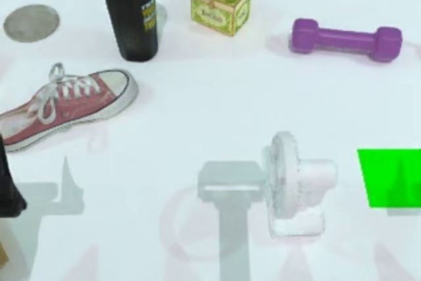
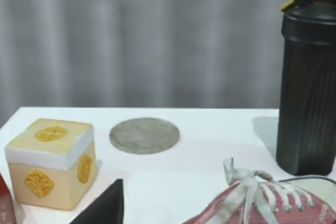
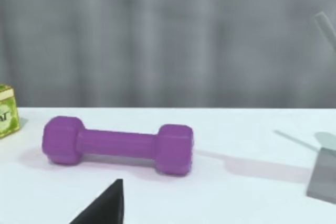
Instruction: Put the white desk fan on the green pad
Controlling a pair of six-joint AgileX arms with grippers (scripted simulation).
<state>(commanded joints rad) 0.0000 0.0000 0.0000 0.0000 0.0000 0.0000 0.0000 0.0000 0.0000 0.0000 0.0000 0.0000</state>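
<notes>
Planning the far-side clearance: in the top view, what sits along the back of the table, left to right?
Grey round disc → black shaker bottle → yellow-green patterned box → purple dumbbell.

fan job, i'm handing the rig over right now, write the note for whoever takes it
Left arm: parked at the table's left edge; pincer state not readable.
Right arm: out of the top view; only a dark fingertip shows in its wrist view, state not readable.
Fan: on the table, front centre-right, apart from the pad and to its left, not held.
Pad: at the right edge, nothing on it.
Done: nothing yet.
Left: grasp the fan, carry it right, set it on the pad. The right arm is probably the nearer one.
</notes>
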